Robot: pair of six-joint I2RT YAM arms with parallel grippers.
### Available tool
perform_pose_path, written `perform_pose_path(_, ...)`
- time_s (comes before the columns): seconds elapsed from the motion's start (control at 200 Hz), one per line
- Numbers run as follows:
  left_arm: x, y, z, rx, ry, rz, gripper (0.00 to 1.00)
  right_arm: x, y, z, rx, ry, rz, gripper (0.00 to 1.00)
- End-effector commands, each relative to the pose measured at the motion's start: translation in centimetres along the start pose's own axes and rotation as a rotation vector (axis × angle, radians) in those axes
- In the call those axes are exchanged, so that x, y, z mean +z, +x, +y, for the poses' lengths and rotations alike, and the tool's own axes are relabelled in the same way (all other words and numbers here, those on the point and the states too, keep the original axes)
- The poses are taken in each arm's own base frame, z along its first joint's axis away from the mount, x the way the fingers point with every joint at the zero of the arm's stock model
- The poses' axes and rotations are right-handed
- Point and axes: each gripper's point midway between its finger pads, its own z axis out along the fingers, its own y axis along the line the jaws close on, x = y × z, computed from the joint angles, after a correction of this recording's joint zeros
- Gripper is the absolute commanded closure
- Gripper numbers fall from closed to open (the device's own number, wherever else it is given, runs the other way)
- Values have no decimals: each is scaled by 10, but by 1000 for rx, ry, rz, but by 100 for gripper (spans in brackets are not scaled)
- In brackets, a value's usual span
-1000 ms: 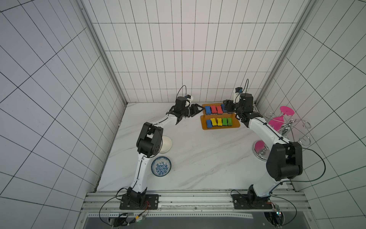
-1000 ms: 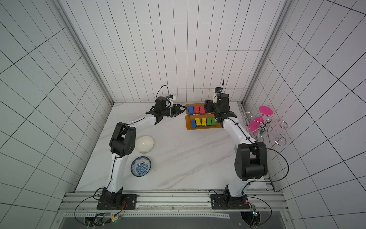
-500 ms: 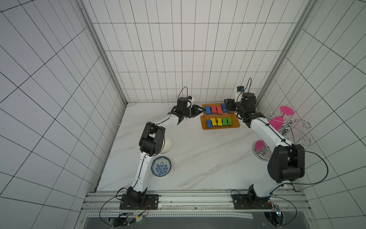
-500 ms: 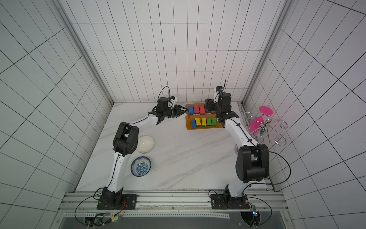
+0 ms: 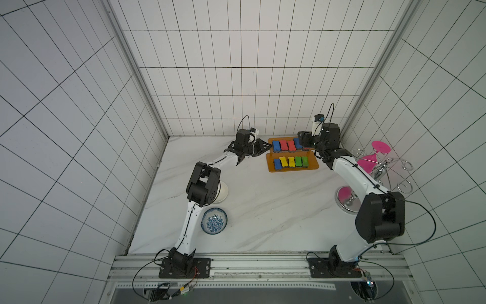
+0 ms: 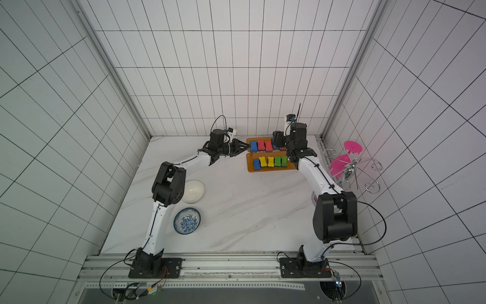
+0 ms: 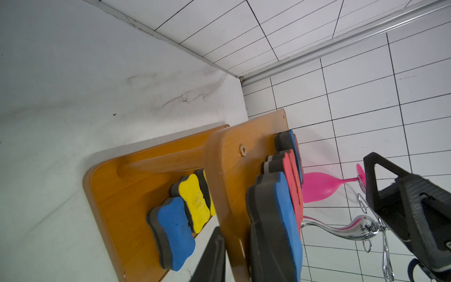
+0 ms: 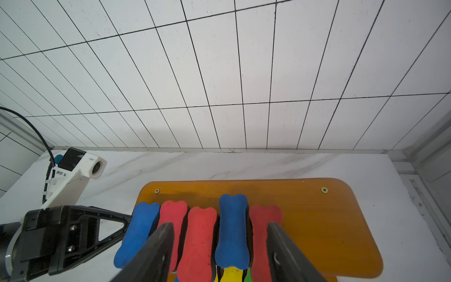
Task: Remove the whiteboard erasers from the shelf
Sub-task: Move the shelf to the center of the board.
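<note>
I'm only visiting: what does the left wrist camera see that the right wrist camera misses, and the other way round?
Only the left wrist view shows the pink glass and the chrome rack beyond the shelf. Only the right wrist view shows the white camera mounted on the other arm. Both show the orange shelf, its top row of erasers, and at least part of the lower row.

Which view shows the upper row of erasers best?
The right wrist view: all five upper erasers lie close and face-on. Both top views show them tiny, the right arm covering some. The left wrist view sees them edge-on, overlapping.
</note>
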Motion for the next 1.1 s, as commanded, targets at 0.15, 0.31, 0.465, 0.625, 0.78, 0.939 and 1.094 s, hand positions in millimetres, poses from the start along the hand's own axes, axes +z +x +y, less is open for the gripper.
perform_pose_path(0.15,-8,-7,26,-40,-31,-24,96,5,-7,-7,8,41,51,37)
perform_pose_path(0.31,-21,-14,35,-78,-47,-38,100,15,-5,-22,-18,125,123,36)
perform_pose_path(0.465,-42,-21,43,-105,-65,-45,100,30,-1,-41,-26,183,189,35)
perform_pose_path(0.625,-72,-23,59,-124,-112,-57,100,42,2,-57,8,183,227,35)
perform_pose_path(0.78,-95,-24,76,-139,-154,-67,100,60,7,-59,49,115,259,32)
perform_pose_path(0.939,-104,-24,86,-153,-171,-58,100,85,27,-57,89,54,322,30)
perform_pose_path(1.094,-104,-24,88,-150,-172,-53,100,103,40,-52,135,-9,353,30)
